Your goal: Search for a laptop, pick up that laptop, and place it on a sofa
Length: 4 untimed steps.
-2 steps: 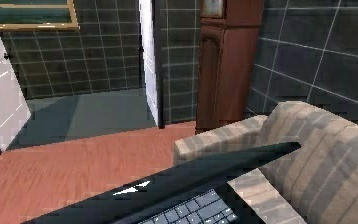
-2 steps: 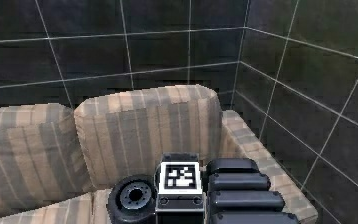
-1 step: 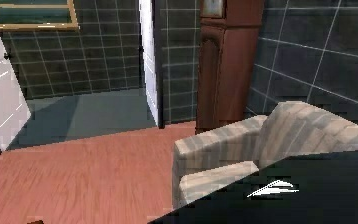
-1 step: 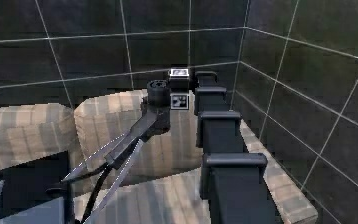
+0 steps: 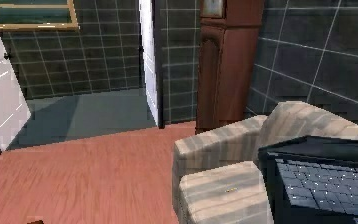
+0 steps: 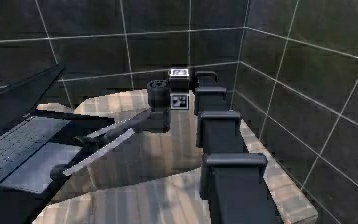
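An open dark laptop (image 5: 322,185) with a grey keyboard sits at the forward view's lower right, over a beige striped sofa (image 5: 222,150). The arm side view has the same laptop (image 6: 22,140) at its left edge, above the sofa's striped cushions (image 6: 137,175). The dark arm (image 6: 227,150) rises from the bottom edge to its two white squares (image 6: 179,78). From there the gripper (image 6: 52,145) stretches its thin fingers (image 6: 97,148) leftward to the laptop. I cannot tell whether it holds the laptop, as the sofa lies right behind it.
Dark tiled walls (image 6: 297,80) close in behind the sofa. A tall dark wooden cabinet (image 5: 222,60) stands past it. White doors (image 5: 2,85) (image 5: 149,60) flank a doorway to a grey-floored room. Reddish wood floor (image 5: 87,170) spreads across the forward view's left.
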{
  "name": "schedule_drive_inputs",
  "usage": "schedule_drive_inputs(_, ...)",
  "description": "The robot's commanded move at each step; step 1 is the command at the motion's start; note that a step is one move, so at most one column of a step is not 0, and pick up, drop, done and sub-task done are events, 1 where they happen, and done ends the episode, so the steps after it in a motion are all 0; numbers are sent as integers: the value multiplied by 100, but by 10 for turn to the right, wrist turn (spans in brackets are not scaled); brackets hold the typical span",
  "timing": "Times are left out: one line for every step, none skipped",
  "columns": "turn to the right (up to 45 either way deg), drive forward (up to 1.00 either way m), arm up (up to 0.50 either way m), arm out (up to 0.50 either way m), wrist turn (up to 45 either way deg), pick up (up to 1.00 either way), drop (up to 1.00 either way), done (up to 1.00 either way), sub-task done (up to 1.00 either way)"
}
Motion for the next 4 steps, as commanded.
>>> schedule_drive_inputs(0, 0, -30, 0, 0, 0, 0, 0, 0)
schedule_drive_inputs(0, 0, -32, 0, 0, 0, 0, 0, 0)
schedule_drive_inputs(0, 0, 0, 0, 0, 0, 100, 0, 0)
schedule_drive_inputs(0, 0, 10, 0, 0, 0, 0, 0, 0)
